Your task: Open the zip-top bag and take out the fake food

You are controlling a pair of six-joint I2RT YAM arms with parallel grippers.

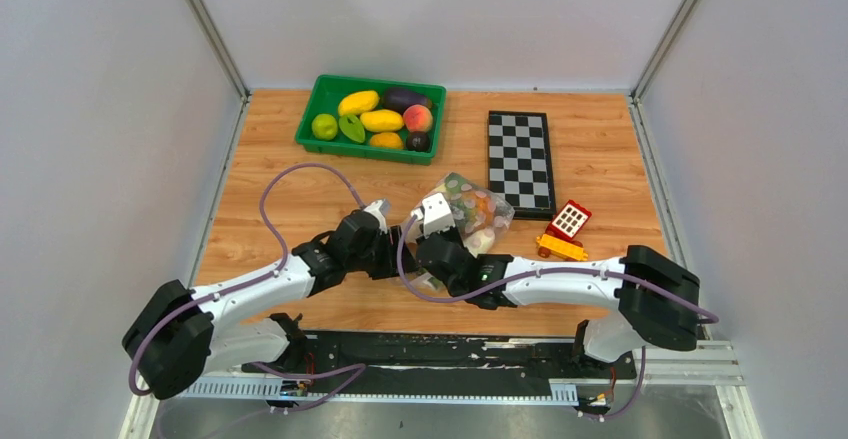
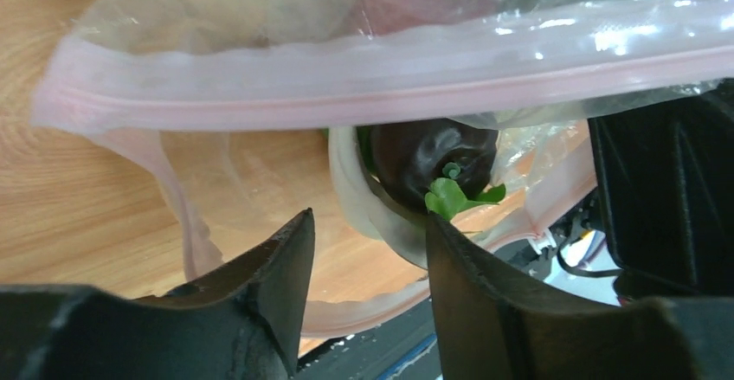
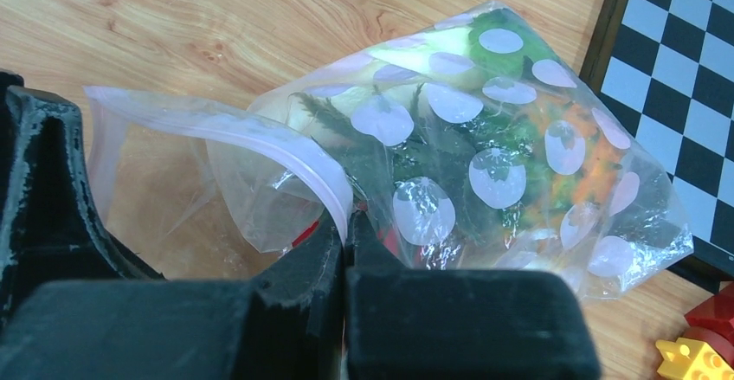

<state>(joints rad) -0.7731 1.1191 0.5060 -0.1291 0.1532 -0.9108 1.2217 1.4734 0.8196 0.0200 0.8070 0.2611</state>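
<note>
Bag (image 3: 407, 211) open, food (image 3: 450, 155) apparently all still inside.
Right fingers (image 3: 294, 285) clamp its zip edge (image 3: 286, 151); my left fingers (image 2: 268, 267) are apart at the mouth, toward the tabletop's (image 1: 600, 159) near edge.

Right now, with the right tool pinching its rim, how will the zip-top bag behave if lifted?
Probably floppy: the zip-top bag creases and curls at the right tool. Likely bottom-heavy, since the fake food bunches at its far end. Glossy film may slip.
</note>
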